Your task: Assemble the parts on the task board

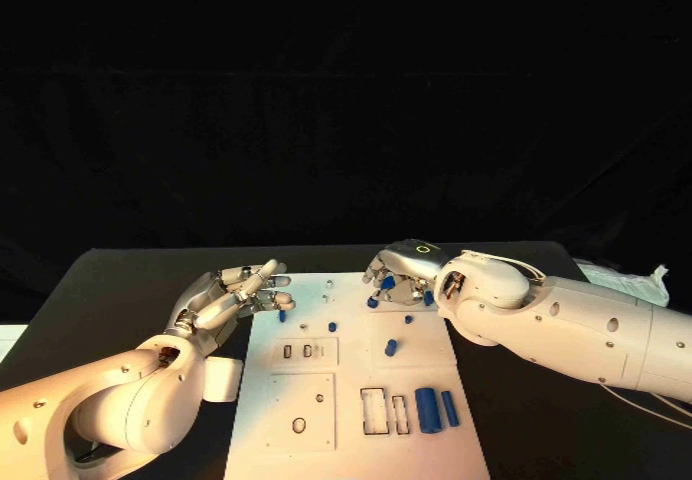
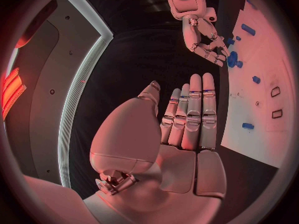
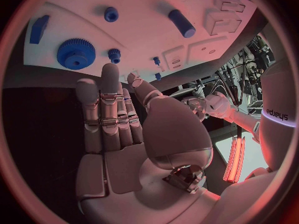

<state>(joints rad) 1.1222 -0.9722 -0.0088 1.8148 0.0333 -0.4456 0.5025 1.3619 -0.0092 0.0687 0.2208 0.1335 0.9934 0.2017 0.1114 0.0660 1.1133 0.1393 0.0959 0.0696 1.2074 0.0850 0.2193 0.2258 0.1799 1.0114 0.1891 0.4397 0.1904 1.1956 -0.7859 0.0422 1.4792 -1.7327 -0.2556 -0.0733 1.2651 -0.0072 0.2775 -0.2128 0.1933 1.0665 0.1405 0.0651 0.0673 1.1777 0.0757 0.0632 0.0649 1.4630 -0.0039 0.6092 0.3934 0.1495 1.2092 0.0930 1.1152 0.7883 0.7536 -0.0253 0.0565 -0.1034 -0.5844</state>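
Hands first: the left hand (image 1: 231,297) hovers at the left edge of the task board (image 1: 325,430), toward its far end, fingers (image 1: 263,282) straight and slightly spread, holding nothing. In the left wrist view the same hand (image 2: 181,129) lies flat and released, fingers side by side, with the black table (image 2: 134,64) beyond them.

The right hand (image 1: 401,272) hangs over the board's far right corner, knuckles up and fingers curled downward among the blue parts there. The right wrist view shows its palm (image 3: 118,134) empty, fingers extended together and pointing toward the board; it grasps nothing.

Just past the right hand's fingertips, in the right wrist view, a large blue gear (image 3: 76,53) sits on the board, with a small blue gear (image 3: 114,55) beside it, a short blue peg (image 3: 111,14) farther on and a longer blue cylinder (image 3: 181,23) to the side. A blue block (image 3: 39,28) lies at the board's edge.

From the head view, a small blue piece (image 1: 391,347) stands near the board's middle and another (image 1: 332,326) a little left of it. Two blue cylinders (image 1: 437,408) lie side by side at the near right, next to outlined rectangular slots (image 1: 384,411). More slots (image 1: 299,351) sit in a raised plate on the board's left half, and an oval hole (image 1: 299,425) lies nearer.
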